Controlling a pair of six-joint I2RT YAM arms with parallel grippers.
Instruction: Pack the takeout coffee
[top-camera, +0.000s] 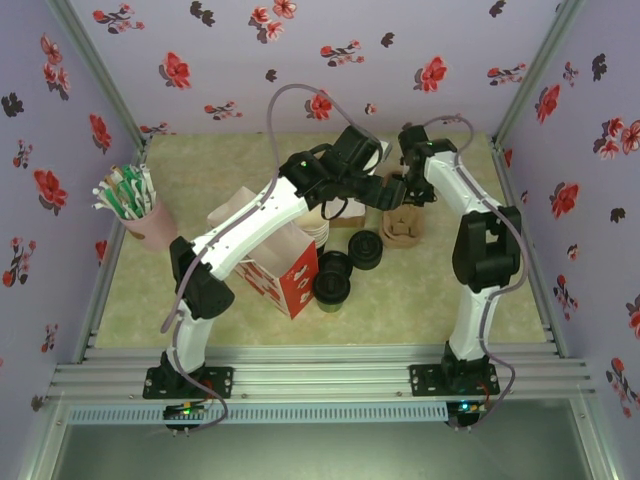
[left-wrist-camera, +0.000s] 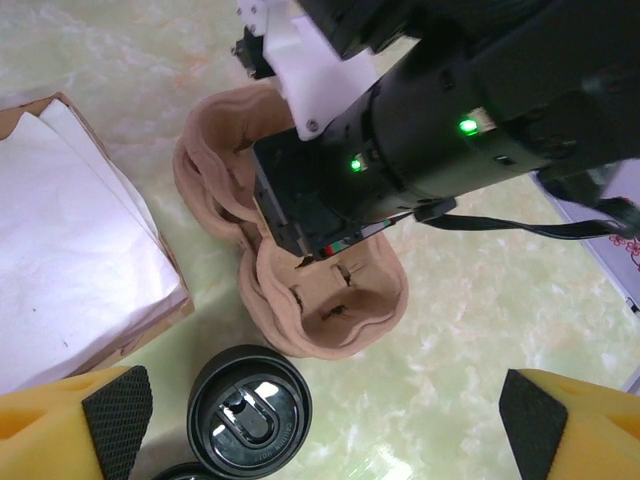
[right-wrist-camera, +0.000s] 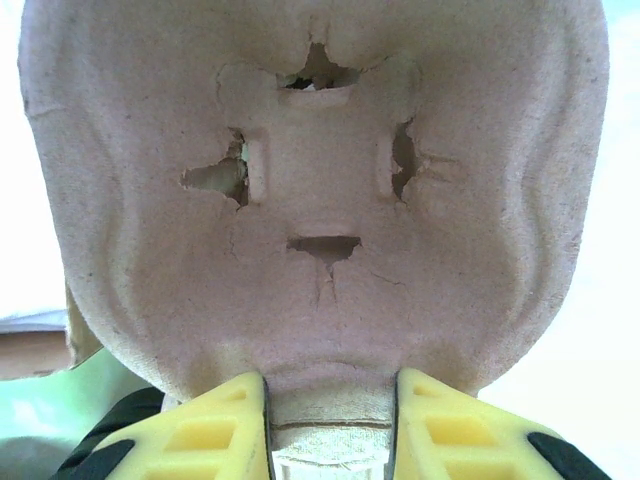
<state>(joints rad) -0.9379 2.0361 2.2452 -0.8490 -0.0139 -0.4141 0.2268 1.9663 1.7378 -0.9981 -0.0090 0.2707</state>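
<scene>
- Pinching the narrow middle of a pulp cup carrier (right-wrist-camera: 320, 200), the right gripper (right-wrist-camera: 330, 425) has its two yellow fingers clenched on it, one on each side.
- In the right wrist view one cup well of the carrier faces the camera, with a cross of torn slits in its floor.
- The left gripper (left-wrist-camera: 325, 425) is released. Its yellow fingers with black pads (left-wrist-camera: 115, 415) stand wide apart at the bottom corners of the left wrist view, with nothing between them but a black lid and the green marbled table (left-wrist-camera: 470, 300) below.
- From the left wrist, the carrier lies under the right arm's black wrist and its walls look layered. I cannot tell whether it rests on the table or is raised.
- A black lid (left-wrist-camera: 250, 410) sits just beside the carrier's near well, and white paper sheets (left-wrist-camera: 70, 260) on a brown backing lie to the left.
- From above, three black round tops cluster between the carrier and a red-and-white paper bag (top-camera: 285, 270).
- The takeout coffee cup (top-camera: 331, 290) seems to be the frontmost of these, though I cannot be sure. It stands upright just beside the bag's corner with a black top and a dark wall showing under it, apart from both grippers.
- A pink cup of straws (top-camera: 135, 210) stands near the table's left edge, well apart from the rest.
</scene>
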